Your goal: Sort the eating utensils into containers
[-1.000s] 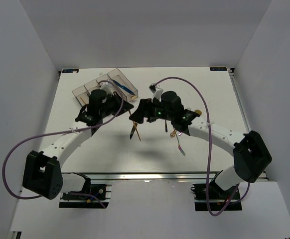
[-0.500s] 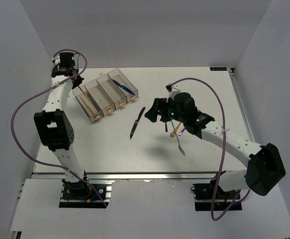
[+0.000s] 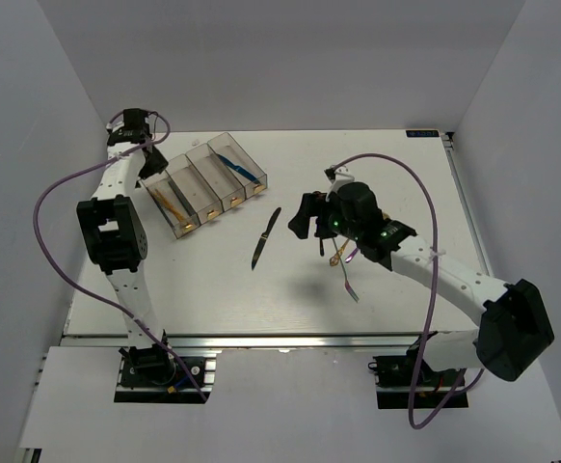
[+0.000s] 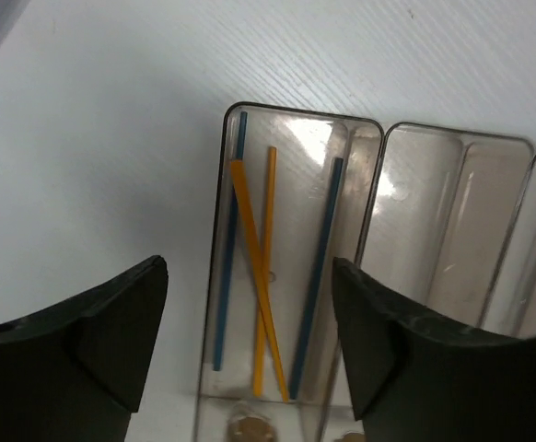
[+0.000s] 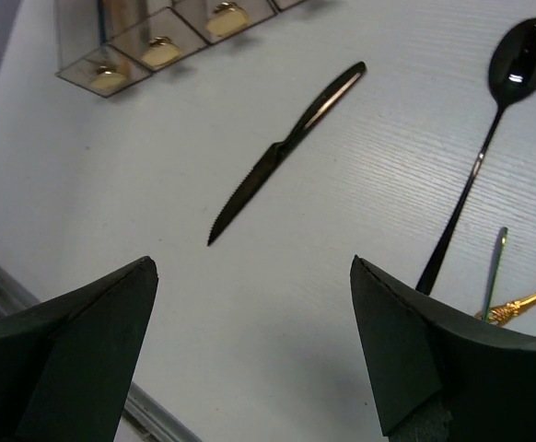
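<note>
The containers [image 3: 196, 205] are a row of narrow clear bins at the back left. My left gripper [image 4: 248, 267] hangs open above the leftmost bin [image 4: 371, 175], with nothing between its fingers. Two orange chopsticks [image 4: 261, 276] and two dark blue chopsticks [image 4: 319, 267] lie in that bin. In the top view the left gripper [image 3: 151, 166] is at the bin's far end. A blue knife [image 3: 237, 166] lies in the rightmost bin. My right gripper [image 5: 251, 262] is open and empty above bare table, near the black knife [image 5: 282, 152]. The black spoon [image 5: 489, 138] and a gold fork handle [image 5: 526, 302] lie to its right.
A slim silvery-green handle [image 5: 494, 267] lies beside the gold fork. In the top view the knife [image 3: 266, 236] lies mid-table and the other loose utensils [image 3: 343, 265] cluster under the right arm. White walls close in the table [image 3: 213, 289] on three sides.
My left arm has swung from the middle of the table to the back left and its jaws have opened over the leftmost bin. My right arm shifted slightly right and stayed open.
</note>
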